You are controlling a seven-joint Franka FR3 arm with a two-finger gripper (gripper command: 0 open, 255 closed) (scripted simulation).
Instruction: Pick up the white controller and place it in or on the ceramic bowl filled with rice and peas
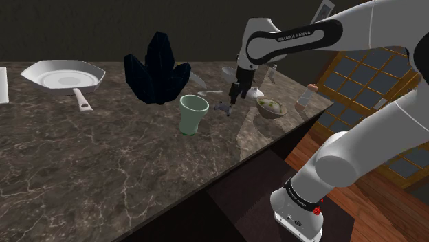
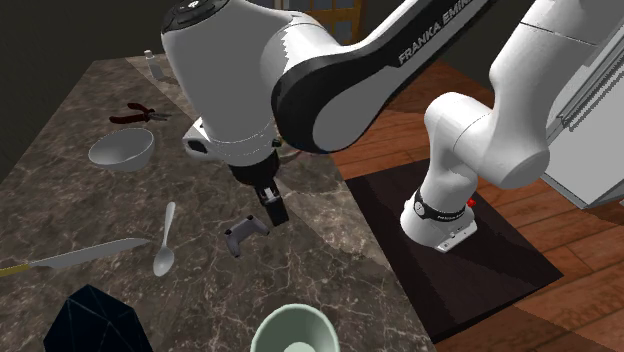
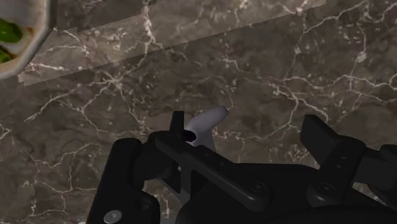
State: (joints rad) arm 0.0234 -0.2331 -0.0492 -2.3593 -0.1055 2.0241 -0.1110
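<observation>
The gripper (image 1: 230,97) hangs low over the dark marble counter (image 1: 103,165) with its fingers spread wide. In the wrist view bare marble shows between them, and neither finger touches anything. The grey-white controller (image 3: 208,121) lies below one finger (image 3: 176,129), its handle poking past the tip, not clasped. It rests on the marble. In the second exterior view it lies just under the fingertip, near the counter's edge above the wooden floor (image 2: 590,300). The bowl of rice and peas (image 1: 271,106) stands near, to the shoulder view's right of the gripper and close to the same edge, with bare counter between them. A pale green cup (image 1: 193,113) stands to the shoulder view's left. A spoon (image 2: 165,240) and a knife (image 2: 70,260) lie further in from the edge. A small bottle (image 1: 304,97) stands beyond the bowl.
</observation>
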